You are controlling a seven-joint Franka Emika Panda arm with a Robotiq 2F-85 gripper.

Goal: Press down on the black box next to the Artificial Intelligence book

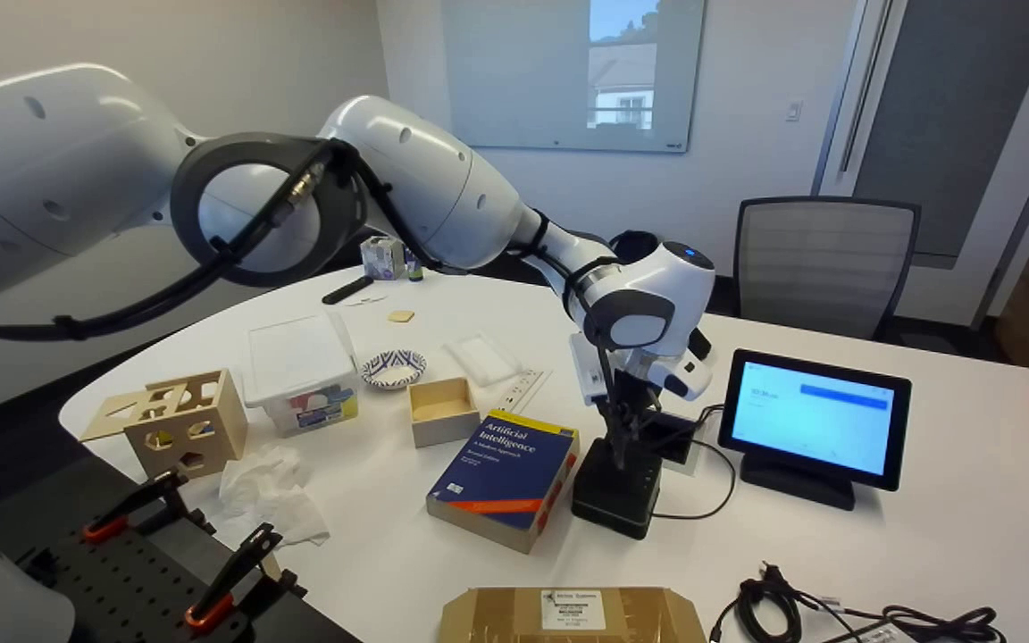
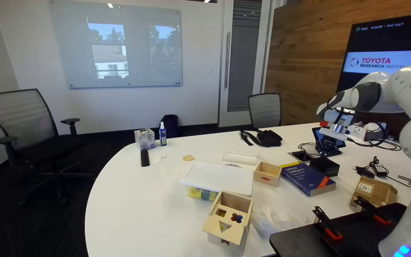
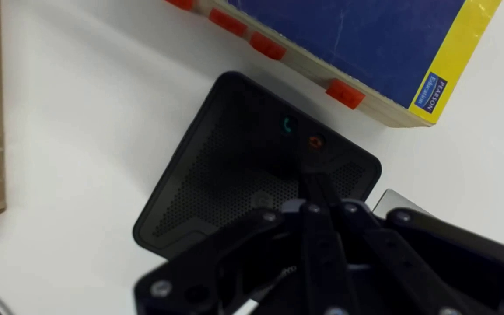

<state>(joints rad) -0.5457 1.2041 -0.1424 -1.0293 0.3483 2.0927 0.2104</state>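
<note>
The black box [image 1: 602,496] is a flat matte-black box on the white table, beside the book. It also shows in an exterior view [image 2: 325,166] and in the wrist view [image 3: 212,197], with a green and an orange phone symbol on top. The thick dark-blue Artificial Intelligence book [image 1: 506,473] lies close alongside it, apart by a small gap; it also shows in the other views [image 2: 303,178] [image 3: 344,39]. My gripper [image 3: 316,176] points down over the box's top, fingers together with nothing between them. In an exterior view the fingertips [image 1: 619,463] are at the top face; contact cannot be told.
A tablet on a stand [image 1: 818,415] stands beyond the box, with a black cable looping near it. A table socket opening [image 1: 671,438] lies just behind the gripper. A cardboard box [image 1: 573,616], loose cables [image 1: 769,607] and a small wooden tray [image 1: 443,429] are around.
</note>
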